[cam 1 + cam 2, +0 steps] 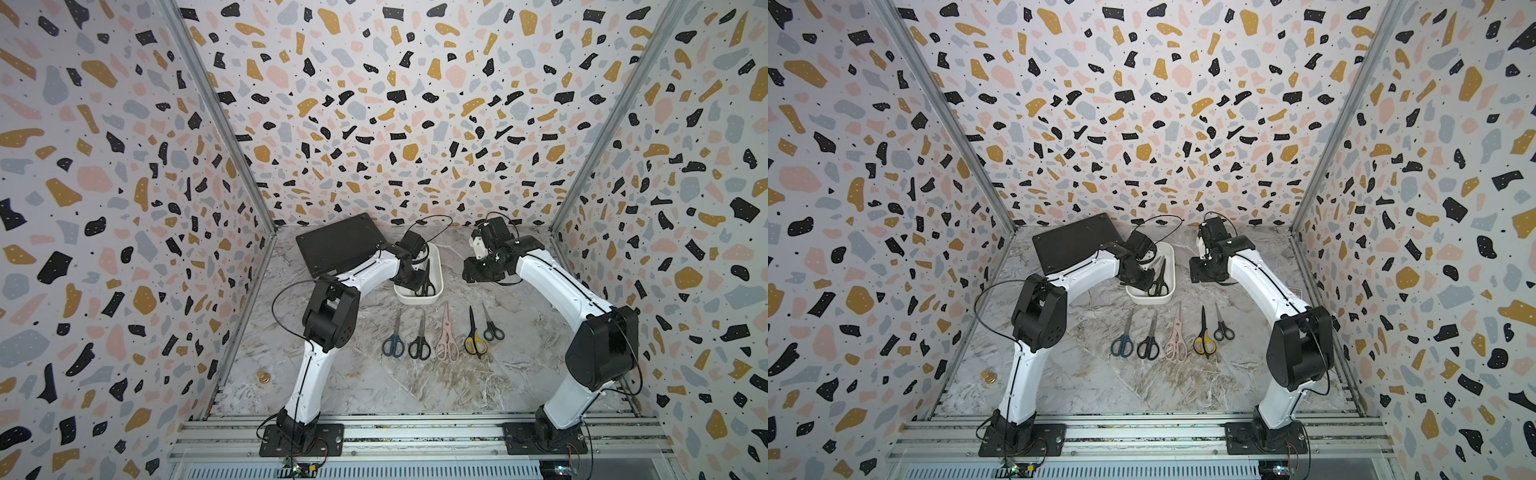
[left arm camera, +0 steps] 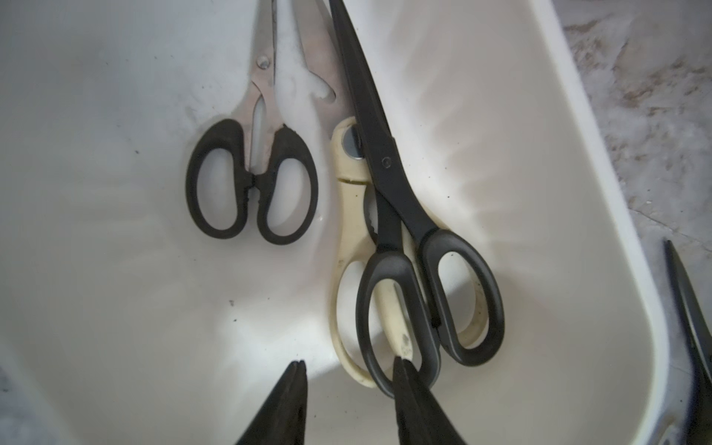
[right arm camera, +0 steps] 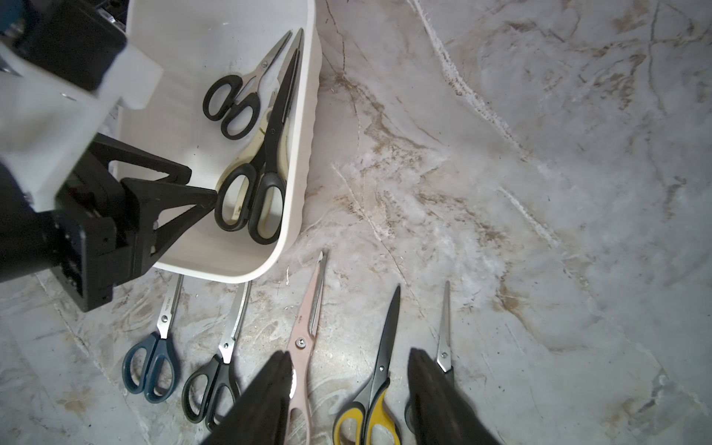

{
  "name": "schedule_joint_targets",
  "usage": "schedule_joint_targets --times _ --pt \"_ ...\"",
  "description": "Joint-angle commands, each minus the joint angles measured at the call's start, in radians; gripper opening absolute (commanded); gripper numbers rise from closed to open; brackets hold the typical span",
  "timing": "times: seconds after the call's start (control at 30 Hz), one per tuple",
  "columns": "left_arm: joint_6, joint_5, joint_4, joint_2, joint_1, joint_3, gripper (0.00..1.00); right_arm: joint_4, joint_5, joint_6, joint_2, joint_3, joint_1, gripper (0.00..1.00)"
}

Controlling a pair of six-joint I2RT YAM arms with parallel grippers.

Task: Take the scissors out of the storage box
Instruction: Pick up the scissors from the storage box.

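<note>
A marbled grey tabletop [image 1: 415, 386] is enclosed by terrazzo-patterned walls. A flat black hard case [image 1: 338, 243] lies at the back, with the left arm crossing over its near edge. Beside it stands the storage box [image 1: 436, 266], a smooth white plastic tub with rounded corners and shallow walls, its long axis running front to back. Three pairs of scissors lie inside, blades pointing to the far end: a small black-handled pair [image 2: 252, 181] with bare steel blades, and a long all-black pair [image 2: 420, 254] resting on top of a cream-handled pair [image 2: 346, 215]. The left gripper [image 2: 346, 370] reaches down into the box with jaws partly open and holding nothing, one fingertip [image 2: 402, 366] at the black handle loop. The right gripper [image 3: 346, 358] hovers half open and empty over a row of five pairs on the table: blue [image 3: 152, 366], black [image 3: 210, 389], pink [image 3: 304, 339], yellow-and-black [image 3: 375, 389], small grey [image 3: 445, 339], blades pointing toward the box
</note>
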Motion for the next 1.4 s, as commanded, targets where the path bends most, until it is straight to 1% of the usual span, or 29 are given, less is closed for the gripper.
schedule_joint_targets --times 0.0,0.27,0.37,0.47,0.57,0.63,0.8,1.0,1.13,1.23,1.37 --pt "0.017 0.0 0.015 0.039 -0.001 0.017 0.39 -0.02 -0.001 -0.005 0.006 0.036 0.005 0.54" --pt "0.006 -0.029 0.043 0.093 -0.002 0.019 0.34 -0.013 -0.019 -0.002 0.016 0.038 0.005 0.54" --pt "0.003 -0.027 0.047 0.105 -0.002 0.022 0.26 -0.009 -0.021 -0.002 0.017 0.041 0.005 0.54" --pt "-0.004 -0.012 0.047 0.105 -0.002 0.026 0.12 -0.009 -0.02 -0.006 0.015 0.042 0.005 0.54" --pt "-0.012 -0.003 0.051 0.077 -0.002 0.025 0.04 -0.009 -0.019 -0.006 0.013 0.04 0.005 0.54" --pt "-0.023 -0.001 0.057 0.042 -0.002 0.023 0.02 -0.009 -0.022 -0.004 0.014 0.037 0.005 0.54" --pt "-0.056 -0.009 0.085 -0.057 -0.001 0.013 0.01 -0.006 -0.024 -0.002 0.01 0.033 0.005 0.54" --pt "-0.096 -0.088 0.1 -0.149 -0.001 -0.017 0.0 -0.008 -0.018 -0.003 -0.005 0.032 0.005 0.54" --pt "-0.104 -0.153 0.071 -0.23 0.004 -0.062 0.0 -0.015 -0.017 -0.007 -0.011 0.032 0.006 0.54" --pt "-0.098 -0.173 0.045 -0.33 0.022 -0.145 0.0 -0.018 -0.013 -0.009 -0.017 0.028 0.005 0.54" --pt "-0.083 -0.191 0.021 -0.508 0.072 -0.342 0.0 -0.02 -0.014 -0.01 -0.018 0.027 0.005 0.54"
